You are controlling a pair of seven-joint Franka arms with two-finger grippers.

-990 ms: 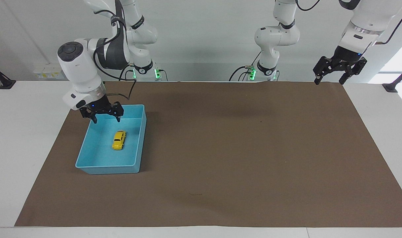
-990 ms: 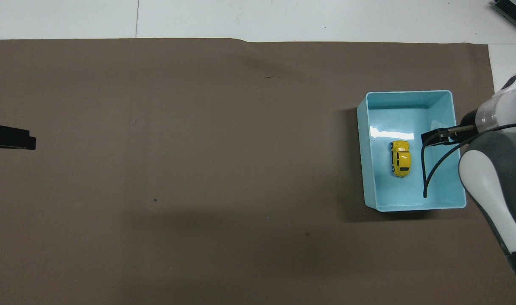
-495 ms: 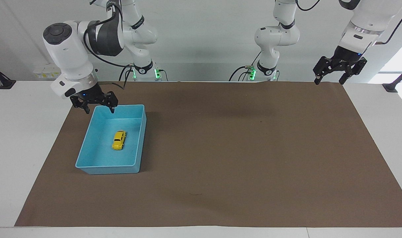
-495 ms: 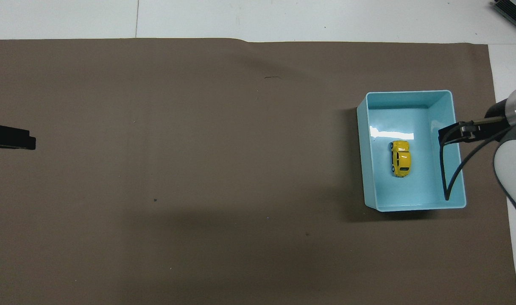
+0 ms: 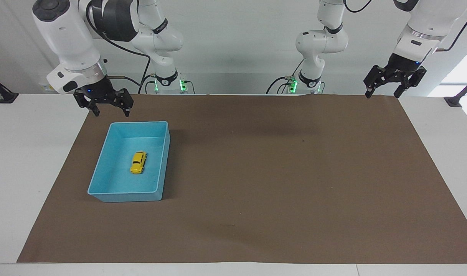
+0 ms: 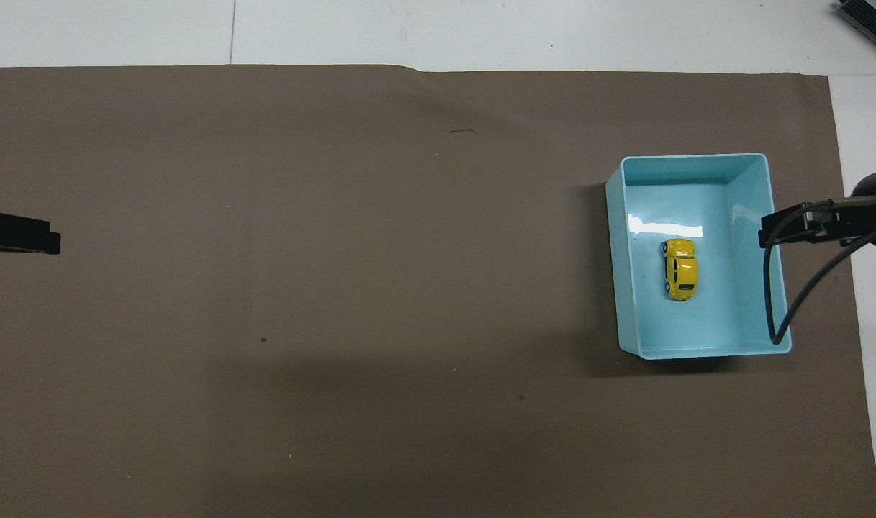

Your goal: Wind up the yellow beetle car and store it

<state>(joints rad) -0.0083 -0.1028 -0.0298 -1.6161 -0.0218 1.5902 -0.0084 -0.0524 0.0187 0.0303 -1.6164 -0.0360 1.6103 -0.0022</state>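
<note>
The yellow beetle car [image 5: 138, 162] [image 6: 680, 269] lies alone on the floor of the blue bin [image 5: 139, 123] [image 6: 693, 157], with nothing touching it. My right gripper [image 5: 110, 113] [image 6: 772, 229] hangs open and empty, high above the bin's rim toward the right arm's end of the table. My left gripper [image 5: 382, 95] [image 6: 20, 234] waits open and empty, raised over the mat's edge at the left arm's end.
A brown mat [image 5: 256, 172] covers most of the white table [image 5: 30, 153]. The bin stands on it toward the right arm's end. A black cable [image 6: 776, 302] from the right arm loops over the bin's corner.
My right gripper has risen higher and drawn back toward the right arm's end, still open. The car stays where it lay in the bin. The left arm has not moved.
</note>
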